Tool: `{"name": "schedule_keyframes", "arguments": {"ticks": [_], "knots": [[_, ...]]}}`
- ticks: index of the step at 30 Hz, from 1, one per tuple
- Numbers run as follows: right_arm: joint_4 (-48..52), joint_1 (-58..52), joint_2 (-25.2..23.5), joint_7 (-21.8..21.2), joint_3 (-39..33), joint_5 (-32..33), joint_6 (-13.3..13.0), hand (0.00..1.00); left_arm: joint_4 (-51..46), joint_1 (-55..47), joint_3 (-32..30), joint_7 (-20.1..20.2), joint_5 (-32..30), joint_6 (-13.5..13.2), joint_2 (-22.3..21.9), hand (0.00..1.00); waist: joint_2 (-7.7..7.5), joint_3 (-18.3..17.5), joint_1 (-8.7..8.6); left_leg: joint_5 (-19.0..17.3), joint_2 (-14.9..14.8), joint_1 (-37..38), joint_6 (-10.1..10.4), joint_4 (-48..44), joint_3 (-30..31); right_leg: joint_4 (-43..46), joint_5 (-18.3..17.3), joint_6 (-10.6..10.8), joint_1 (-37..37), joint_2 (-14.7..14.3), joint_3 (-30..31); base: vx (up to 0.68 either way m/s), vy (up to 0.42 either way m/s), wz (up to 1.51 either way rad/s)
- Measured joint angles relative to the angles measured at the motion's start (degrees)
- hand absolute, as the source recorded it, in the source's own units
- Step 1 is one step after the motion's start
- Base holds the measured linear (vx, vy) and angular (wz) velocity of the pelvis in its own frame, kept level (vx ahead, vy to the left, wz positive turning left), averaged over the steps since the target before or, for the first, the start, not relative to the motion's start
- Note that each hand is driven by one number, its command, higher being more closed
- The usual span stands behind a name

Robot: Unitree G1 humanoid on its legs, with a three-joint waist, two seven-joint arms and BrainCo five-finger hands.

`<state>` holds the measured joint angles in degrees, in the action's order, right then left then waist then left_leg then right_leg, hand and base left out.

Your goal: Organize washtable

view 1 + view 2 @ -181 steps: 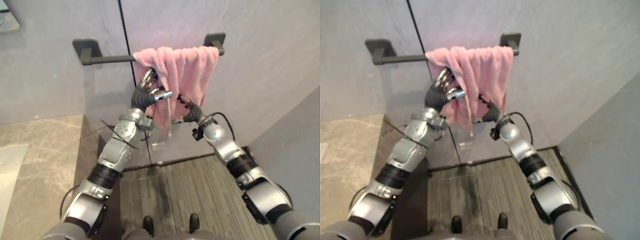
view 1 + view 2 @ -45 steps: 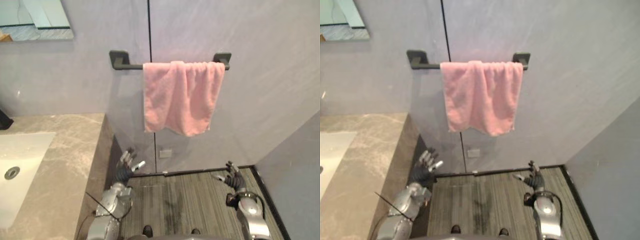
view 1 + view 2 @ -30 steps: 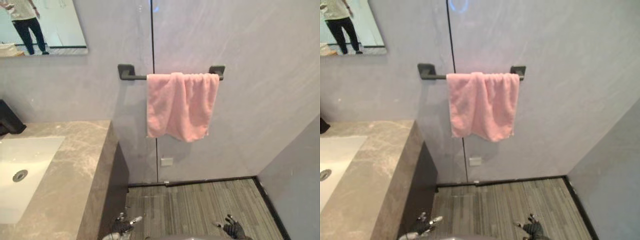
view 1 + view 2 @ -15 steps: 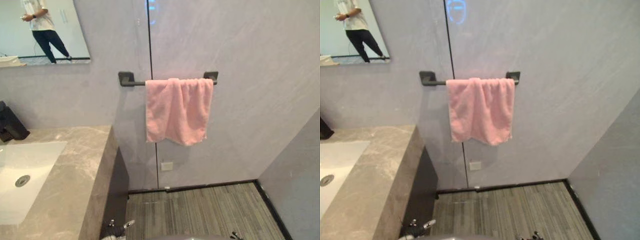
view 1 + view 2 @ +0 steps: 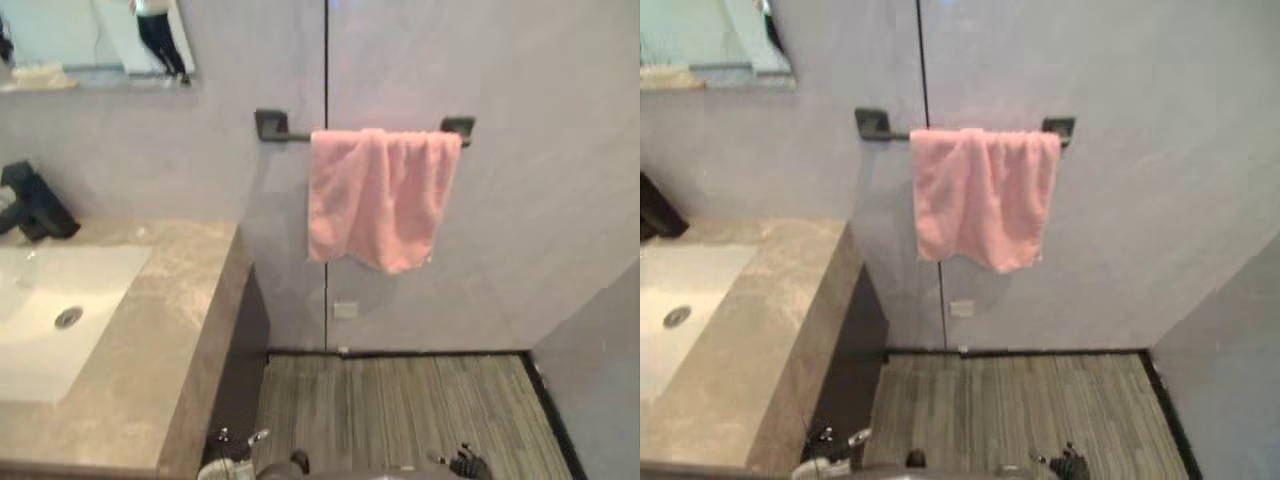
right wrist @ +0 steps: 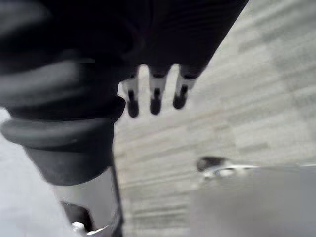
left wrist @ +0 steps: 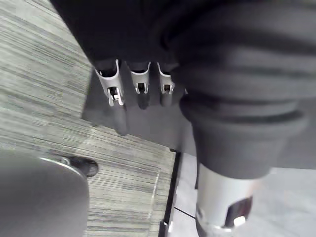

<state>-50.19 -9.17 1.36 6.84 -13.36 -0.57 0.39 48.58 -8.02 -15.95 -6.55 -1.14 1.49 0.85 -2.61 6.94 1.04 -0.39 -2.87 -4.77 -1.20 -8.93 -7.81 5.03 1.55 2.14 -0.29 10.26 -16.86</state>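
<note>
Both hands had come down from the pink towel (image 5: 381,196), where they had been working six seconds before, and hung low near the floor (image 5: 400,400). Seen from its wrist, the left hand (image 7: 140,90) had its fingers (image 7: 114,92) straight and loosely spread, with nothing in them. The right hand (image 6: 155,98) was the same, fingers relaxed and holding nothing, over the striped grey floor. From the head, the left hand's fingertips showed at the bottom edge, just beside the dark side panel of the table (image 5: 175,345). The right hand sat at the bottom edge farther right, well apart from it.

Above them the towel hung draped over the dark towel rail (image 5: 285,130) on the grey wall (image 5: 540,200), bunched toward the rail's right end, its lower hem uneven. A small white socket plate (image 5: 344,310) sat on the wall below it. To the left stood the stone-topped table, with a white basin (image 5: 50,320) sunk into it and a black tap (image 5: 35,203) behind. A mirror (image 5: 95,40) above reflected a person's legs (image 5: 160,38).
</note>
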Motion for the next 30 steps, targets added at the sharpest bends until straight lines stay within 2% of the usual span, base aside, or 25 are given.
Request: {"name": "schedule_keyframes", "arguments": {"ticks": [1, 2, 3, 4, 5, 6, 7, 8, 9, 12, 15, 17, 18, 19, 20, 21, 23, 25, 30], "knots": [[0.2, 1.7, -0.4, 0.7, 0.0, 0.0, 0.0, 0.00, 0.0, 1.7, -0.8, 0.0, 0.2, 0.2, -0.5, 0.00, 0.16, 2.0, 0.17, -4.0, -2.8, -3.7, -0.8, -14.1, -3.7, 2.2, 0.0, -0.2, -1.7, 0.2, -0.6, -0.07, -0.025, 0.28], [0.3, 2.3, -0.5, 0.8, 0.0, 0.0, 0.1, 0.00, 0.0, 1.9, -0.8, 0.0, 0.2, 0.1, -0.8, 0.00, 0.30, 2.6, 0.21, -6.2, -3.8, -3.9, -0.3, -18.7, -4.7, 2.8, 0.1, -0.1, -2.0, 0.3, -0.7, -0.11, -0.012, 0.14], [0.8, 2.6, -0.8, 0.7, 0.0, 0.0, 0.1, 0.00, 0.4, 2.0, -0.6, 0.0, 0.1, 0.2, -1.2, 0.00, 0.67, 2.9, -0.08, -9.4, -5.8, -2.3, 1.7, -24.1, -6.1, 2.7, 0.1, 0.0, -1.9, 0.2, -0.9, -0.07, 0.039, 0.09], [1.8, 2.2, -1.0, 0.7, 0.0, 0.0, 0.0, 0.00, 1.0, 1.7, 0.1, 0.0, -0.1, 0.4, -1.8, 0.00, 2.23, 2.4, -0.34, -11.5, -7.8, 0.7, 4.1, -25.4, -6.8, 2.7, 0.5, 0.6, -1.9, -0.1, -1.0, -0.03, 0.112, 0.10], [1.8, 2.0, -0.9, 0.7, 0.0, 0.0, 0.1, 0.00, 1.5, 1.7, 0.2, 0.1, -0.1, 0.4, -2.3, 0.00, 3.10, 2.0, -0.38, -12.7, -8.7, 1.9, 5.1, -24.5, -6.9, 2.8, 0.8, 0.9, -2.0, -0.2, -1.2, 0.00, 0.151, 0.15], [1.9, 2.1, -0.7, 0.6, -0.5, -0.2, 0.1, 0.00, 1.6, 2.0, 0.4, 0.1, -0.1, 0.5, -3.2, 0.00, 4.44, 1.6, -0.40, -14.1, -8.1, 3.2, 6.5, -20.0, -7.7, 2.7, 1.6, 1.9, -2.8, -0.3, -1.7, -0.02, 0.156, 0.14], [1.9, 2.2, -0.7, 0.6, -0.9, -0.2, 0.2, 0.00, 1.6, 2.1, 0.8, 0.2, -0.1, 0.5, -3.4, 0.00, 4.38, 1.5, -0.55, -14.2, -7.2, 3.9, 6.4, -17.7, -8.6, 2.2, 2.2, 2.4, -3.1, 0.0, -1.7, -0.05, 0.124, 0.24], [1.9, 2.2, -1.2, 0.6, -0.9, -0.2, 0.2, 0.00, 1.5, 2.0, 3.0, 1.0, -1.0, 0.5, -2.4, 0.00, 3.65, 1.4, -0.66, -14.2, -5.4, 5.6, 6.3, -12.1, -9.2, 1.2, 3.4, 2.4, -3.6, 0.7, -1.9, -0.13, 0.163, 0.14], [1.8, 2.4, -1.6, 0.6, -0.9, -0.5, 0.2, 0.00, 1.5, 2.2, 4.2, 1.4, -1.3, 0.5, -1.7, 0.00, 2.69, 1.4, -0.41, -13.7, -4.0, 7.0, 5.1, -7.3, -9.9, 1.2, 4.0, 2.3, -4.8, 1.4, -1.5, -0.15, 0.140, 0.03], [1.5, 2.1, -2.3, 0.6, -0.8, -2.3, 0.7, 0.00, 1.7, 2.1, 4.5, 0.9, -1.3, 0.4, -0.9, 0.00, 1.19, 1.3, -0.26, -11.4, -2.2, 8.5, 4.3, -3.6, -12.0, 2.3, 4.8, 1.9, -6.3, 2.5, 0.7, -0.18, 0.035, -0.33], [1.8, 2.1, -1.9, 0.6, 0.1, -2.3, 0.7, 0.00, 1.8, 1.7, 4.4, 0.0, -1.2, 0.4, -1.0, 0.00, 1.02, 1.2, -0.32, -10.5, -1.4, 9.5, 4.0, -1.8, -12.7, 6.1, 3.2, 2.1, -8.2, 3.1, 2.7, -0.14, -0.050, -0.16], [1.9, 2.2, -2.0, 0.6, 0.3, -2.3, 0.7, 0.00, 1.8, 1.1, 3.9, -0.1, -1.2, 0.4, -0.8, 0.00, 1.28, 1.3, -0.23, -10.2, -1.8, 9.5, 3.9, -1.5, -12.6, 12.3, -0.1, 1.1, -10.8, 3.0, 5.8, -0.07, -0.121, 0.13], [2.1, 2.1, -2.0, 0.6, 0.6, -2.3, 0.6, 0.00, 1.8, 0.6, 3.8, -0.1, -1.2, 0.4, -0.6, 0.00, 1.16, 1.3, -0.36, -9.9, -1.9, 9.6, 4.2, -1.5, -11.7, 16.7, -2.9, 0.5, -11.8, 2.7, 8.3, -0.01, -0.207, 0.49], [1.9, 1.9, -2.0, 0.6, 1.2, -2.3, 0.5, 0.00, 1.5, 0.2, 3.0, 0.0, -1.0, 0.4, -0.6, 0.00, 0.44, 0.7, -0.22, -9.7, -2.0, 9.6, 5.0, -1.5, -9.6, 20.2, -6.3, 1.1, -11.9, 1.6, 12.0, 0.01, -0.232, 0.60], [1.3, 1.6, -2.1, 0.6, 1.5, -2.3, 0.5, 0.00, 1.4, 0.0, 2.4, 0.0, -1.0, 0.4, -0.6, 0.00, -0.19, 0.3, -0.16, -9.6, -2.0, 9.6, 5.4, -1.5, -8.7, 20.5, -7.4, 2.2, -11.6, 1.2, 13.9, 0.05, -0.258, 0.75], [0.2, 1.6, -2.3, 0.6, 1.5, -2.3, 0.5, 0.00, 1.5, 0.2, 1.2, -0.1, -0.9, 0.4, -0.8, 0.00, -1.15, -0.4, 0.26, -9.1, -2.2, 9.5, 6.2, -1.3, -6.6, 19.9, -8.8, 3.4, -10.4, 0.5, 13.0, 0.06, -0.224, 0.64], [-0.7, 1.5, -1.8, 0.7, 1.3, -2.3, 0.6, 0.00, 1.7, 0.1, -0.5, -0.1, -0.7, 0.5, -2.3, 0.00, 0.43, -1.5, 1.30, -8.2, -3.8, 9.6, 7.1, 0.3, -4.5, 17.7, -9.2, 2.9, -9.2, -0.8, 10.7, 0.05, -0.177, 0.37], [-1.2, 1.7, -1.1, 0.7, 1.1, -2.3, 0.8, 0.00, 2.7, 0.0, -1.0, -0.1, -0.7, 0.5, -3.2, 0.00, 2.02, -2.5, 1.17, -6.0, -5.3, 9.8, 7.3, 3.5, -2.7, 14.6, -9.0, 2.3, -7.8, -2.6, 8.6, 0.05, -0.146, 0.27], [-2.5, 1.9, -0.9, 0.7, 0.9, -2.3, 1.1, 0.00, 3.8, 0.2, -2.2, -0.1, -0.6, 0.4, -4.1, 0.00, 2.45, -2.8, 1.32, -4.0, -5.5, 11.7, 7.2, 6.1, -0.1, 12.7, -8.6, 1.7, -4.7, -3.2, 6.2, 0.06, -0.051, 0.25]]}}
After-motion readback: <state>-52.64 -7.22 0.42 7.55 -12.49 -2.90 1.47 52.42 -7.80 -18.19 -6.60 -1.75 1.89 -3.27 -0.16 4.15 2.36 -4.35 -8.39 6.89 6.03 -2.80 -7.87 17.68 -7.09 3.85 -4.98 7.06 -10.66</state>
